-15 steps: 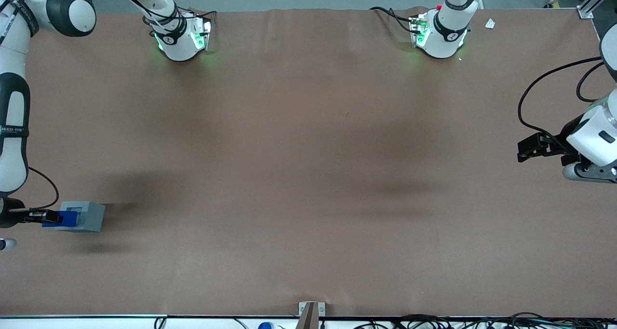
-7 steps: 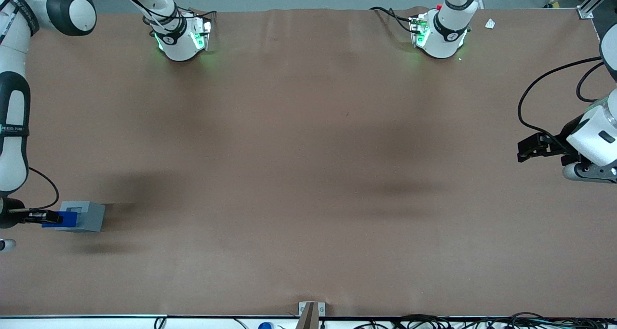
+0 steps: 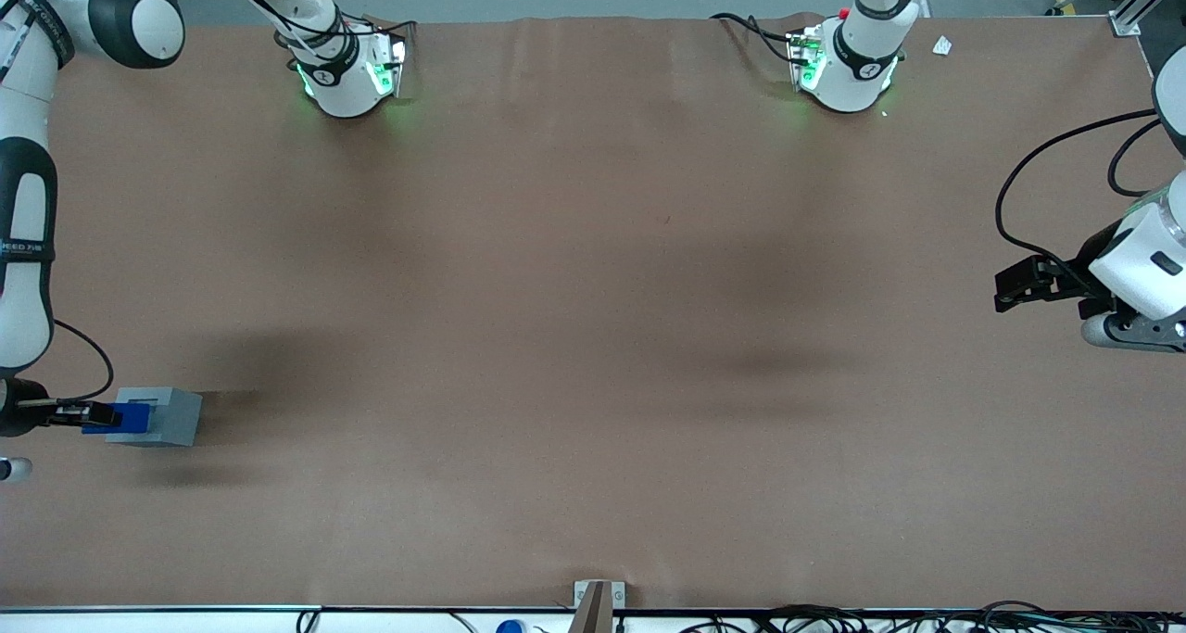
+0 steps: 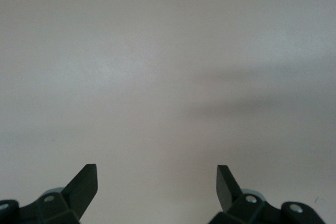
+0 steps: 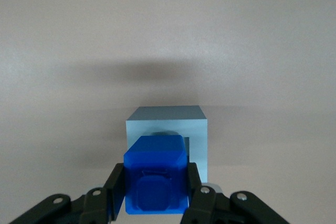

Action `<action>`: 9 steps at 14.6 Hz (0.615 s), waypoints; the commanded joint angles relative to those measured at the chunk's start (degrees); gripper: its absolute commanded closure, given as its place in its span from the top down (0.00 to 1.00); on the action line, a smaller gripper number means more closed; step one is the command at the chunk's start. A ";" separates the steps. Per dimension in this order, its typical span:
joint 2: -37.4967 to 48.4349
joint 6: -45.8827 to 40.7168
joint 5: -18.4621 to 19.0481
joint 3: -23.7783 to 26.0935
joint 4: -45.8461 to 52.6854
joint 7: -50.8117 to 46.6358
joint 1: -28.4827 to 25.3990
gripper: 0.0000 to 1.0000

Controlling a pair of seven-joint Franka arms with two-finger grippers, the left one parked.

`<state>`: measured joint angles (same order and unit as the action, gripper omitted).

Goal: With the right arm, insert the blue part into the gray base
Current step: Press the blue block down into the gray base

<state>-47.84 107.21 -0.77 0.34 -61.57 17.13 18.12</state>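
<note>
The blue part (image 5: 156, 174) sits clamped between the two black fingers (image 5: 116, 190) of the end effector (image 5: 156, 195), its stepped nub facing the wrist camera. It hangs above the gray base (image 5: 167, 135), overlapping the edge of the base's square recess and not seated in it. In the front view the blue part (image 3: 125, 417) covers the edge of the base (image 3: 159, 416) nearest the right arm (image 3: 26, 244). The base rests on the brown surface (image 3: 593, 336), toward the working arm's end.
</note>
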 commanded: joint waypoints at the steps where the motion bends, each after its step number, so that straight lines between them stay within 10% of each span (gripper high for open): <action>1: 2.31 0.63 -0.46 0.28 -4.52 -0.78 1.22 0.00; 9: 2.49 1.15 -0.46 0.28 -5.84 -0.70 1.40 0.00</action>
<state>-47.74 107.37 -0.83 0.22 -63.52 17.10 18.96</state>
